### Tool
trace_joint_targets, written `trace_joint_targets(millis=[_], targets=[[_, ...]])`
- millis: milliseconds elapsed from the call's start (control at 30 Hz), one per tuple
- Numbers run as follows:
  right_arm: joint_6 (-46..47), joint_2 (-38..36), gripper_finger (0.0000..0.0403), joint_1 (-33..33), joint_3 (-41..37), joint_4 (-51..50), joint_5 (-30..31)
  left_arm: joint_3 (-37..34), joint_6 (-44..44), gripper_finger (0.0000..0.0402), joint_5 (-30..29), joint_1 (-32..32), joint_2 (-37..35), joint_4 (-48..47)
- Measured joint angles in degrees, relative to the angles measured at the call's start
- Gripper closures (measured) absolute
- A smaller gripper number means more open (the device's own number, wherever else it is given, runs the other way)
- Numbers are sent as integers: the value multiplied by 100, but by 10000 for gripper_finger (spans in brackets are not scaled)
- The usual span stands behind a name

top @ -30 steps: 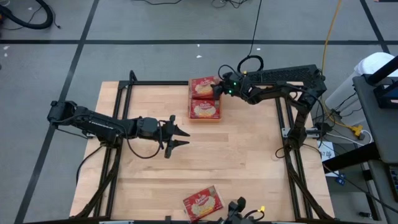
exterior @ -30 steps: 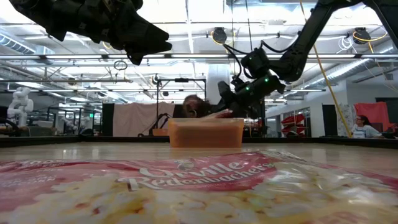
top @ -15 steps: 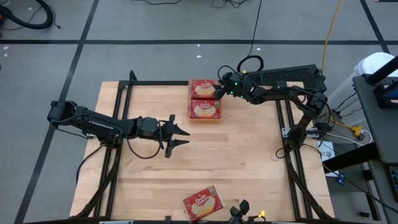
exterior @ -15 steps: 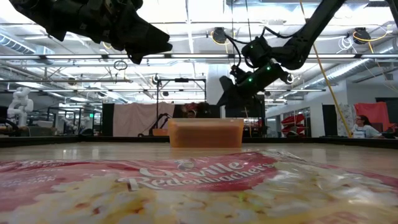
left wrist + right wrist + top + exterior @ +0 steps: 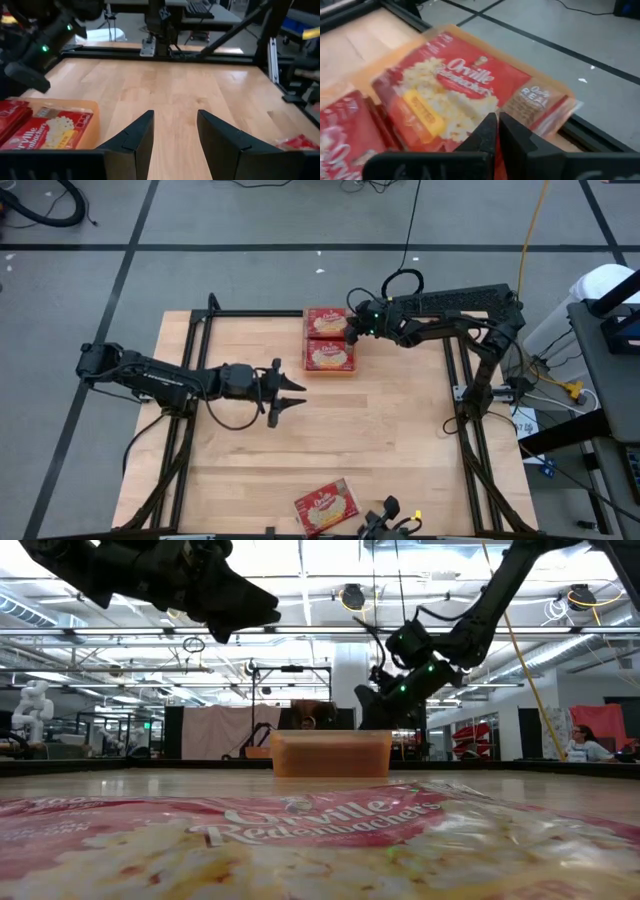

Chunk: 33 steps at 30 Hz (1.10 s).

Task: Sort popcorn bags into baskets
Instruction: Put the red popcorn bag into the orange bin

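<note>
My right gripper (image 5: 350, 325) hangs over the right edge of the orange basket (image 5: 329, 369) at the far side of the table, its fingers (image 5: 487, 131) pressed narrow, nearly touching, with nothing between them. Over the past second it has dipped a little at this same edge while staying above the tray. The top popcorn bag (image 5: 455, 95) lies face up inside the basket, beside another bag (image 5: 329, 356) at the near end, and it has dropped down into the basket over that second. I take that to mean the placing is done: the bag is released and settled, and my gripper has only just closed.

My left gripper (image 5: 287, 392) waits out over the middle of the table, left of the basket, fingers (image 5: 137, 135) spread wide and empty; it has barely moved in the past second.

One loose bag (image 5: 326, 505) lies on the near edge of the table, well apart from both arms and untouched throughout. I judge it is the next one to fetch, and my open left claw looks the better placed for it.
</note>
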Motion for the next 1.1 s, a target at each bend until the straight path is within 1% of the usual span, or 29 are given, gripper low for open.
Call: trace_joint_targets(millis=[133,267,400,500,667,767,867,967,1100], targets=[[13,186,394,-92,1,141,-20,0,-99,249,-4,15,0,128],[-2,205,401,-95,1,304,-27,0,-102,249,-4,13,0,126],[34,54,397,-80,-2,830,-423,0,-104,249,-4,13,0,124],[180,-164,397,-38,-2,970,-643,3,-182,249,-4,-3,0,61],[148,-689,397,203,-2,676,-953,4,-554,247,0,-139,-4,-530],[13,-965,397,428,-4,281,-1155,4,-818,236,-4,-329,-4,-779],[-260,-1234,397,693,-4,-101,-1374,4,-1161,218,-166,-626,52,-816],[-556,-1474,397,992,-4,-570,-1387,1,-1582,193,-357,-1036,292,-766],[-887,-1746,397,1354,-4,-1140,-1384,14,-2149,157,-588,-1667,816,-471]])
